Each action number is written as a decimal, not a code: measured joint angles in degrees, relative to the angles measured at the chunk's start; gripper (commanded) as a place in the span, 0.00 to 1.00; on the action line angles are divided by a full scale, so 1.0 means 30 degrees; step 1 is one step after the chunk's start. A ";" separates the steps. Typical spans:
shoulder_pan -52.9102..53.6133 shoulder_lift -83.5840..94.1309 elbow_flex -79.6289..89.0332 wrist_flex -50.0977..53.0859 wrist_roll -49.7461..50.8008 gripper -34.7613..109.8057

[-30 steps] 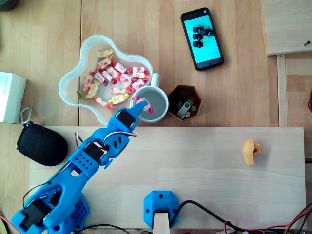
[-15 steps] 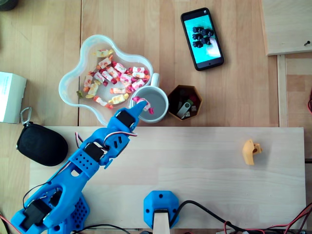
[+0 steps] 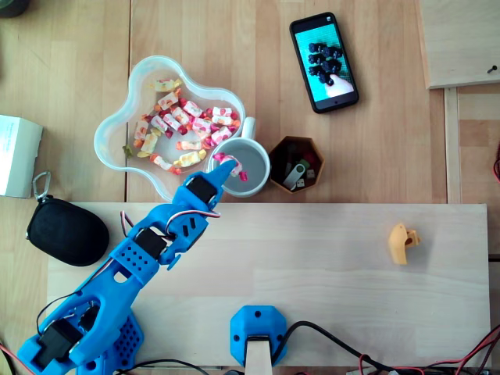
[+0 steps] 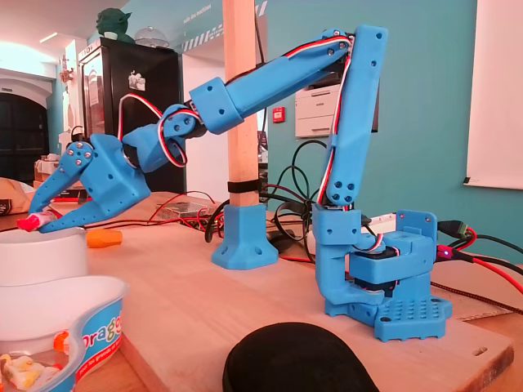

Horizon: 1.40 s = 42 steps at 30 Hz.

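My blue arm reaches up-right across the board in the overhead view. Its gripper (image 3: 227, 163) is shut on a pink-and-white wrapped candy (image 3: 236, 169), which hangs over the near rim of a white mug (image 3: 255, 158). In the fixed view the gripper (image 4: 39, 217) pinches the candy (image 4: 27, 221) at its fingertips, just above the mug (image 4: 37, 255). Left of the mug stands a clear flower-shaped bowl (image 3: 114, 129), also in the fixed view as the bowl (image 4: 90, 314), holding several wrapped candies (image 3: 183, 123).
A brown hexagonal cup (image 3: 298, 163) with USB sticks sits right of the mug, a phone (image 3: 323, 61) beyond it. A black case (image 3: 67, 230) and white box (image 3: 17, 155) lie left. An orange piece (image 3: 403, 243) and a blue post base (image 3: 258, 332) are on the board.
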 measured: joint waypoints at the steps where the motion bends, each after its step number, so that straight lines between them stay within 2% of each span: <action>1: 0.0000 0.0000 0.0000 0.0000 0.0000 0.27; 9: 0.0615 -0.0059 0.0000 0.0000 0.0000 0.43; 18: 0.0615 -0.0381 -0.0117 0.0029 0.0000 0.53; 24: 0.0615 -0.0381 -0.0117 -0.0088 0.0000 0.56; 27: 0.0293 -0.0352 -0.0498 -0.0088 0.1260 0.56; 35: -0.2314 0.1875 -0.0967 -0.0029 0.4453 0.56; 42: -0.5391 0.5830 -0.0557 -0.0029 0.4570 0.56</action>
